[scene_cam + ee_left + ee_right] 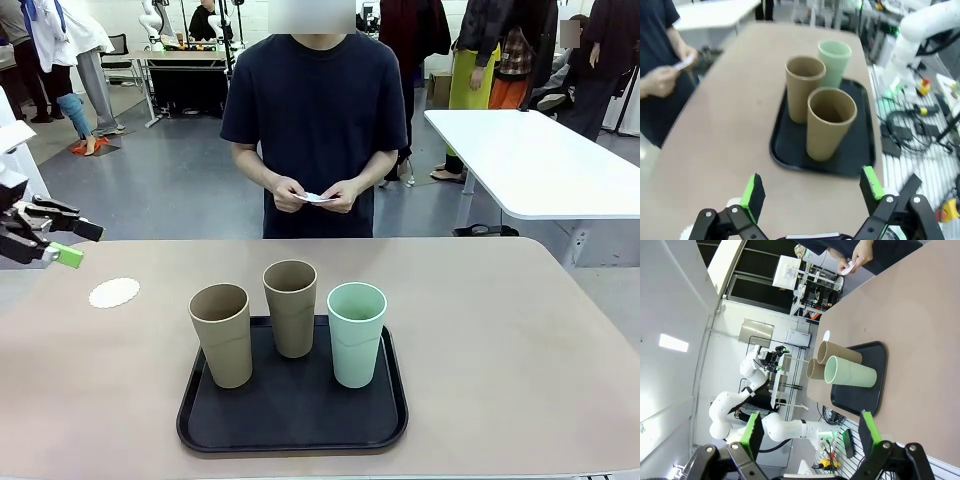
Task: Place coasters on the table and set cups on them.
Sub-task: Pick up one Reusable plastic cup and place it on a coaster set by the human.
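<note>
One coaster lies flat and bare on the table, centre left of the front view, well apart from the tray; upright on the tray, lower centre, stand a tan cup at left, a second tan cup behind it at centre, and a mint cup at right. Left gripper, at the left edge above the coaster: jaws spread wide, holding nothing; right gripper, bottom of its wrist view: jaws spread wide, empty. A person's hands, upper centre, pinch a white paper piece.
</note>
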You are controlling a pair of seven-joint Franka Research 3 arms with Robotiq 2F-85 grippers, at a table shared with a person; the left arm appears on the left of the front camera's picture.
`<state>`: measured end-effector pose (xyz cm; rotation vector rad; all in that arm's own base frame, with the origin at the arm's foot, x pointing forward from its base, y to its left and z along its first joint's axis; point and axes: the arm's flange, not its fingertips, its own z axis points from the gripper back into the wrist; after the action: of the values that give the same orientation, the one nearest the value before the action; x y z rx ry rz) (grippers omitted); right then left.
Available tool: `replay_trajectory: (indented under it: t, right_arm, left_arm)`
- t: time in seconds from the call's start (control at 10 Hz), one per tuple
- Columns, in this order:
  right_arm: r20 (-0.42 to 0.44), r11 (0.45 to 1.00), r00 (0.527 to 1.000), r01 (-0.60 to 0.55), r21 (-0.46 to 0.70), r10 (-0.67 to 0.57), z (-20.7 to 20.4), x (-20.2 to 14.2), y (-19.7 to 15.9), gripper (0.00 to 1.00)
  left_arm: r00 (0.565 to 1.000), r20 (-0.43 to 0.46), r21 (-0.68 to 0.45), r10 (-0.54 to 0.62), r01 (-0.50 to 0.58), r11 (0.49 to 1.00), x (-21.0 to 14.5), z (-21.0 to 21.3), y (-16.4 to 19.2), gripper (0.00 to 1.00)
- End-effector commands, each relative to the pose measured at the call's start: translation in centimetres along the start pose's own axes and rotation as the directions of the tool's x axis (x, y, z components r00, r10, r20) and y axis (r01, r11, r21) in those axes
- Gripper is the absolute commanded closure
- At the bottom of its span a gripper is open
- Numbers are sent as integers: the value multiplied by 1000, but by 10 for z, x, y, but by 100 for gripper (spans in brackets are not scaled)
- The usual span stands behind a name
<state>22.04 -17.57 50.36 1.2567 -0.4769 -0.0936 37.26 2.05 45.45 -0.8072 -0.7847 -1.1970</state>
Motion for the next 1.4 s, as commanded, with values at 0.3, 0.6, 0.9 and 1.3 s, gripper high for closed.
replay_trajectory:
  t: [0.3, 0.6, 0.9, 1.3]
  right_arm:
    - [14, 1000, 1000, 5, 6, -5, -2, 1, 0, 0]
    - [14, 1000, 1000, 5, 6, -5, -2, 1, 0, 0]
    - [14, 1000, 1000, 5, 6, -5, -2, 1, 0, 0]
    - [14, 1000, 1000, 5, 6, -5, -2, 1, 0, 0]
  left_arm:
    - [944, 268, -113, -191, 228, 967, -112, -35, 17, 0]
    - [929, 305, -77, -208, 242, 967, -141, -73, 42, 0]
    - [922, 325, -86, -213, 253, 964, -147, -111, 61, 0]
    - [933, 314, -123, -177, 224, 967, -149, -151, 59, 0]
